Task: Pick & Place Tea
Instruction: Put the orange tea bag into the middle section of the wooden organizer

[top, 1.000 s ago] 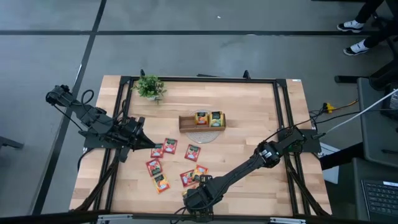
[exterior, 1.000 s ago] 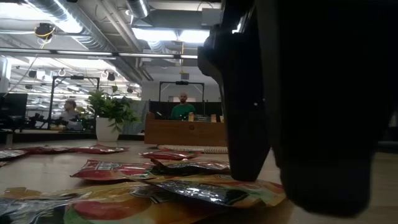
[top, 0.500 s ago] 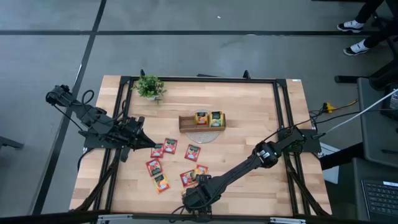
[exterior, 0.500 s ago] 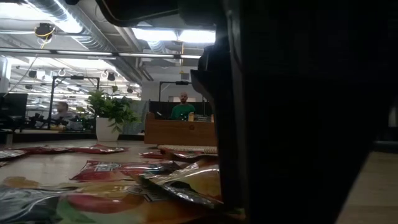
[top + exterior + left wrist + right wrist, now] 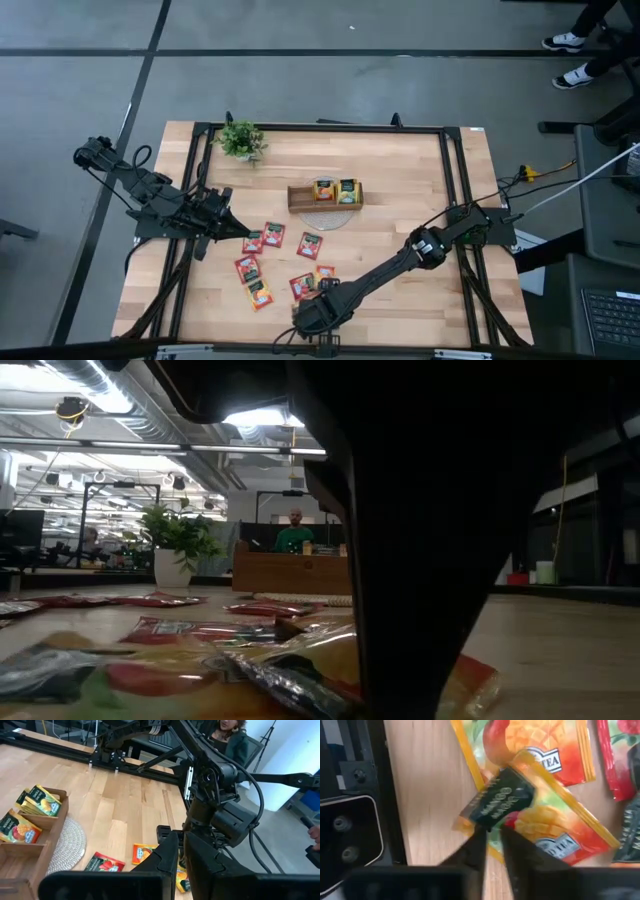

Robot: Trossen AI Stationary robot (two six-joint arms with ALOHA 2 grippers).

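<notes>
Several red and orange tea sachets lie loose on the wooden table [image 5: 400,170], among them a red one [image 5: 272,235] and an orange one [image 5: 260,293]. My right gripper [image 5: 492,847] stands near the table's front edge [image 5: 320,296], pointing down, shut on an orange-yellow sachet [image 5: 545,820] with a dark label. That sachet lies partly over another orange sachet [image 5: 540,750]. My left gripper [image 5: 243,233] hovers shut above the table's left part, holding nothing. The wooden tray [image 5: 325,193] holds sachets [image 5: 40,802]. My right gripper pinches the orange-yellow sachet between its two fingers at the edge [image 5: 492,827] beside the dark label. The fingers come from above, pointing down. That edge is tipped up off the table [image 5: 300,660]; the rest of the sachet lies on the sachet beneath and the table.
A small potted plant [image 5: 241,140] stands at the far left corner. A round woven mat [image 5: 67,845] lies under the tray's near side. A black frame [image 5: 455,200] runs along the table's edges. People sit in the room beyond [image 5: 294,532].
My right gripper has shut its fingers on the orange-yellow sachet near the table's front edge. The sachet, flat a second ago, now has its pinched edge tipped up while the rest stays down.
</notes>
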